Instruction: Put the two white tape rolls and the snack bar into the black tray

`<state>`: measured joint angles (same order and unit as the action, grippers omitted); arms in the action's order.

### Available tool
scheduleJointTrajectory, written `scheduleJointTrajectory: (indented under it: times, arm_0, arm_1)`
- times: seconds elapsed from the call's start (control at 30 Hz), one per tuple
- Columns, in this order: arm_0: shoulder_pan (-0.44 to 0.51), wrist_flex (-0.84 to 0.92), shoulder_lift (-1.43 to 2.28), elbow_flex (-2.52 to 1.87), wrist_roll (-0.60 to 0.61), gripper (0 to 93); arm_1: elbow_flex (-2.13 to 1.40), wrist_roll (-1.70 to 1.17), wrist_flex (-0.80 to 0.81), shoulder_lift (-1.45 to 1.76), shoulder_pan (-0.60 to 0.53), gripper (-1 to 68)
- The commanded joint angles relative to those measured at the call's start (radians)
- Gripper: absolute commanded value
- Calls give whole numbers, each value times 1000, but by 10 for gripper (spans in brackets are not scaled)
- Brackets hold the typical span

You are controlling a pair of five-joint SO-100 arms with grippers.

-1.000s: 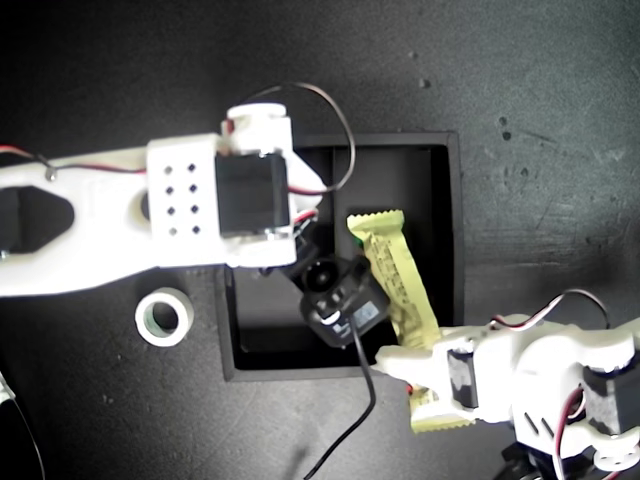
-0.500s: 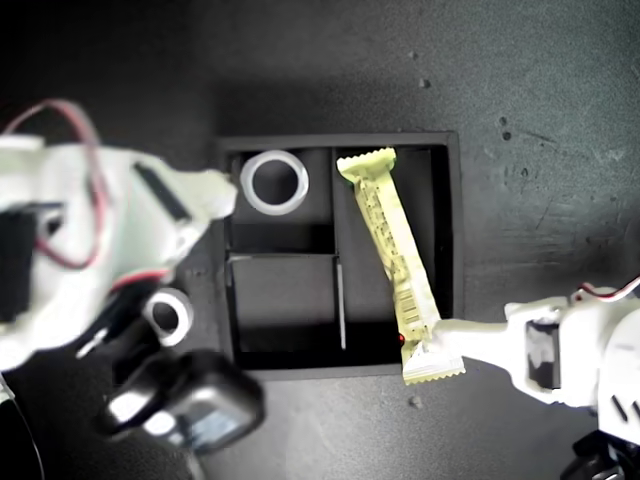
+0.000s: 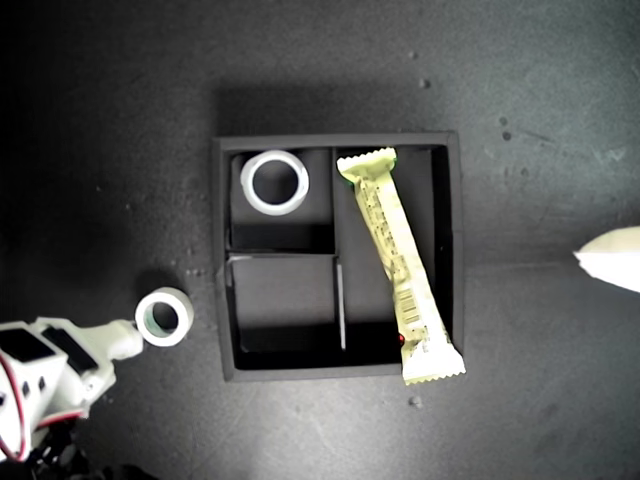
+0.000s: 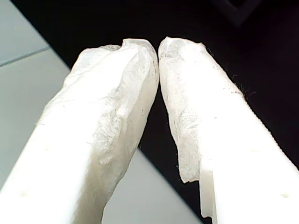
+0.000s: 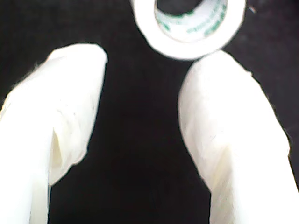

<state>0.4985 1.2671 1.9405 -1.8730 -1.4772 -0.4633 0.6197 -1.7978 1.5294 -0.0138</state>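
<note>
Our second hand (image 5: 145, 56) is open wide with nothing in it. The smaller tape roll (image 5: 189, 25), the one with the green inside, lies flat on the dark desk (image 3: 100, 150) just past the fingertips. It is not in the middle of the gap. It sits in front of one finger (image 5: 219, 93) and seems to touch its tip. We think the hand has to slide sideways a bit before it can close on the ring.

Our first hand (image 4: 158, 46) is closed, tip against tip, and holds nothing.

In the exterior view, the black tray (image 3: 220, 260) sits in the middle. The snack bar (image 3: 400, 265) lies slanted in the long part, and its lower end pokes out over the rim. The all-white tape roll (image 3: 274, 182) is in one small square part. The other small part is empty.

The green roll is still outside, just beside the tray on the exterior view's left. Our second hand is the near one. A white arm tip (image 3: 612, 258) shows far off at the exterior view's right edge.
</note>
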Motion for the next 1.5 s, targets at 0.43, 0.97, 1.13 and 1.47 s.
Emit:
scheduleJointTrajectory:
  times: [0.43, 0.97, 1.13, 1.47]
  arm_0:
    - [-20, -239, -100, -132, -20, 119]
    - [-20, -334, -153, -192, -34, 119]
    - [-37, -334, -225, -192, -63, 108]
    - [-66, -275, -276, -132, -66, 0]
  arm_1:
    - [-474, 184, 28, 367, 8, -4]
    - [-517, 190, 21, 394, 21, -4]
    - [-499, 202, 0, 448, 20, -4]
    - [-931, 285, 44, 899, 164, -5]
